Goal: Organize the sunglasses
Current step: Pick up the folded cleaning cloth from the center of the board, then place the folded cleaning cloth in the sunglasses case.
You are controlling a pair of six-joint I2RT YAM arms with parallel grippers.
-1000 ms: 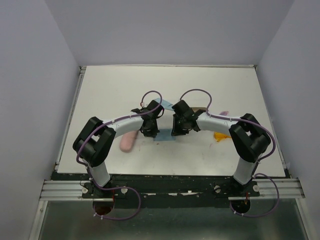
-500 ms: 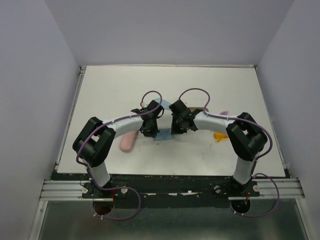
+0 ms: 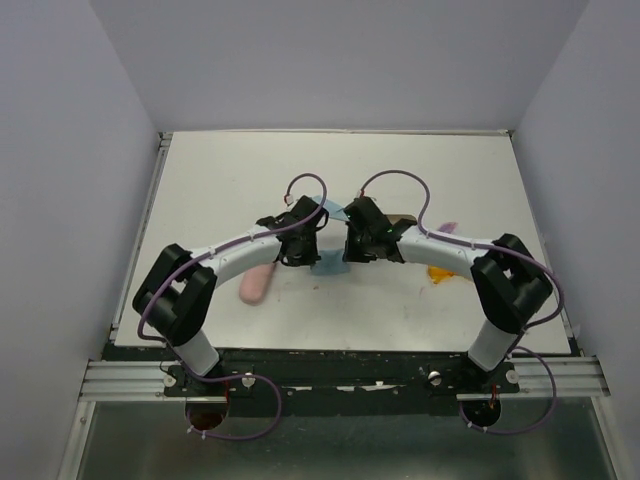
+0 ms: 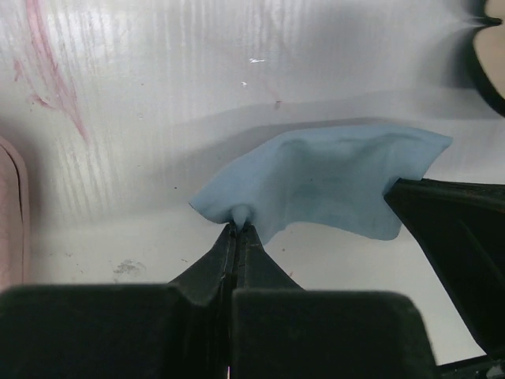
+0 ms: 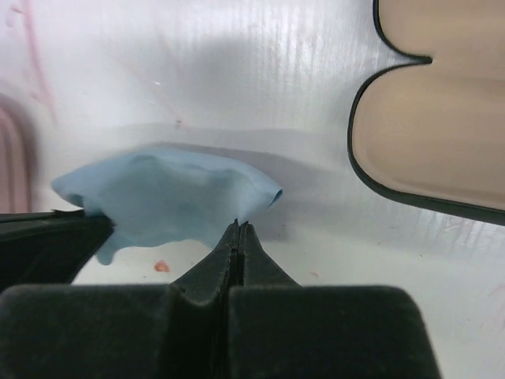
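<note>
Cloth (image 4: 331,178), light blue, is pinched at opposite corners by the left jaws and the right jaws.

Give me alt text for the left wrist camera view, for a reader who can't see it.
The left gripper, black fingers shut, pinches one corner of a light blue cloth over the white table. The right gripper grips the cloth's far end; a pink case edge shows at far left.
</note>
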